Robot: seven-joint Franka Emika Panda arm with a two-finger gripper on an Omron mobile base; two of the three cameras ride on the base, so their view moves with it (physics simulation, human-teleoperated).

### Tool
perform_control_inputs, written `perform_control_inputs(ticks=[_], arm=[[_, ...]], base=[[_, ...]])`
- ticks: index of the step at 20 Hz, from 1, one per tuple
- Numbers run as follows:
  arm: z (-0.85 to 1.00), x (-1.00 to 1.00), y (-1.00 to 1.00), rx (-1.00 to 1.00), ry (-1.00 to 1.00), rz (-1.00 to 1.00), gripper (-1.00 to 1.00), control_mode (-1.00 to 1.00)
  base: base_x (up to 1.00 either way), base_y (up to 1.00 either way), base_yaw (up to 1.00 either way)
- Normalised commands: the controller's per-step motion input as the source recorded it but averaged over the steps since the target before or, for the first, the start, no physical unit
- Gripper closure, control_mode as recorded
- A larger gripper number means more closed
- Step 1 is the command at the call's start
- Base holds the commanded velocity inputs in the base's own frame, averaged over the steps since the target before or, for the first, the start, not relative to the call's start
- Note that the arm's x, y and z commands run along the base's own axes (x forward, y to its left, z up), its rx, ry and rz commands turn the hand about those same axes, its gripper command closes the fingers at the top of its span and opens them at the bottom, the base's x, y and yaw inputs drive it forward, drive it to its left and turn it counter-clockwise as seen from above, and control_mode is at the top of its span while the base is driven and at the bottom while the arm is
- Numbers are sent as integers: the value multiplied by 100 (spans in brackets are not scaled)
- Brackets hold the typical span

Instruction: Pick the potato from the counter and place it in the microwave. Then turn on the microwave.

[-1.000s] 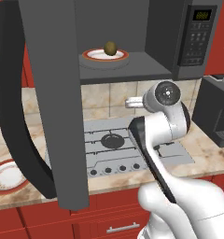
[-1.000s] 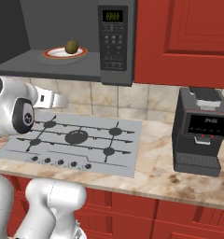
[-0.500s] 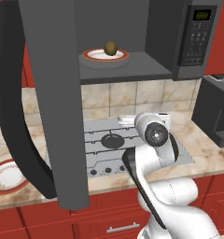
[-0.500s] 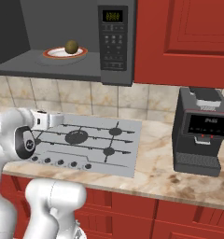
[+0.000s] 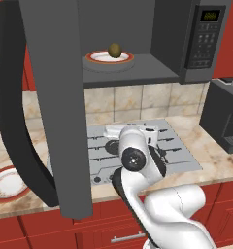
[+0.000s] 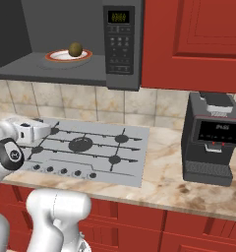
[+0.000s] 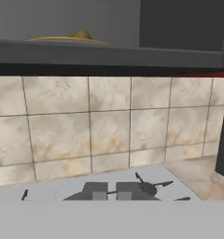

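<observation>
Potato point(image 5: 115, 49) on plate point(image 5: 110, 58) (inside microwave point(image 5: 138, 44)), above cooktop point(image 6: 85, 147).

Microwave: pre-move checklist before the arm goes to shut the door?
1. Potato inside microwave, on the plate: ok.
2. Gripper shut, nothing held: ok.
3. Microwave door swung fully open, needs shutting: not ok.
4. Gripper low over the cooktop, apart from the door: ok.
5. Keypad unobstructed, display lit: ok.
6. Door handle reachable from this pose: cannot tell.
</observation>
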Motion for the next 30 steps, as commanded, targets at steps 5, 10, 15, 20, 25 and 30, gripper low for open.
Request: perform_control_inputs(ticks=[5, 10, 15, 20, 25, 30], arm=[[-12, 0, 29, -2, -18, -6, 100, -100], [-6, -4, 48, 0, -13, -7, 100, -100], [-2, -16, 57, 0, -6, -11, 100, -100], [0, -20, 62, 0, -1, -14, 100, -100], [0, -17, 56, 0, 0, -17, 100, -100], [0, -8, 47, 0, -2, -17, 100, -100]], base=[[0, 0, 0], [0, 0, 0], [0, 0, 0], [0, 0, 0], [0, 0, 0], [0, 0, 0]])
